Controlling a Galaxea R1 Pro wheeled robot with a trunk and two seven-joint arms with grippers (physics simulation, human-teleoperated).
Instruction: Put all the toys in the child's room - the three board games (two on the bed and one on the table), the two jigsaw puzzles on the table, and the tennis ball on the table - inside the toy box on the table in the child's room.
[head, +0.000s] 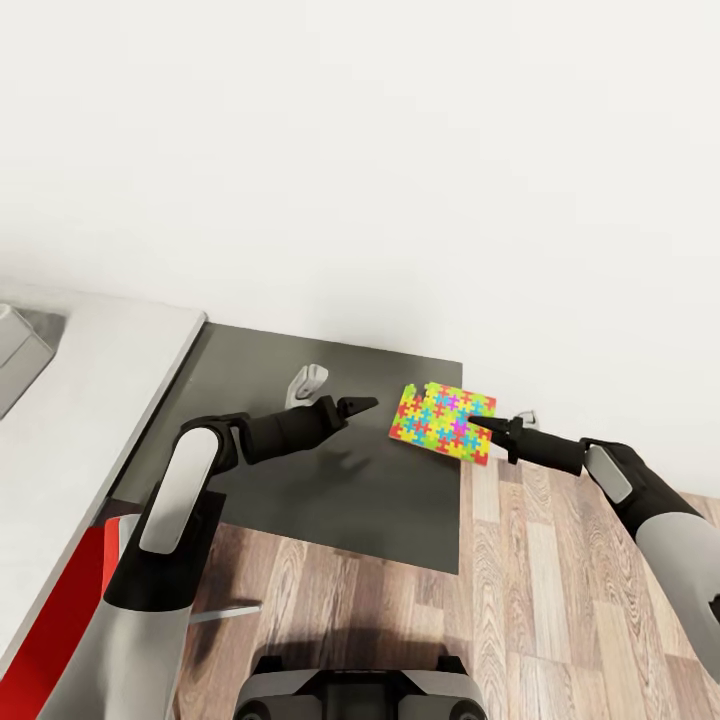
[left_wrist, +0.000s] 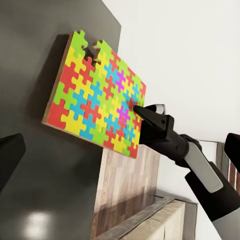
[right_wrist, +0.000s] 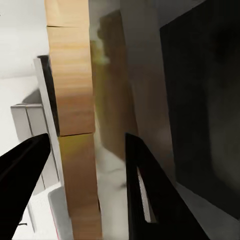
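One jigsaw puzzle is showing here, a thin square of bright interlocking pieces, and it is being held tilted at the far right corner of the low dark cabinet, partly over the cabinet top and partly past its right edge above the wood-plank floor. The right tool is reaching in from the floor side of the cabinet and is clenching the puzzle at its near right edge; from the left wrist camera its black fingers are pressing on the coloured face of the puzzle, which is standing up off the cabinet top with a shadow behind it. The left tool is hanging over the middle of the cabinet, just beside the puzzle but apart from it, holding nothing; I cannot tell from here whether its jaws are parted or closed. Two small pale grey fittings are sitting on my own arms: one at the wrist of each tool. Left of the cabinet, the table with its light grey top is butting up against it, and a red shape is showing beneath the table's near edge.
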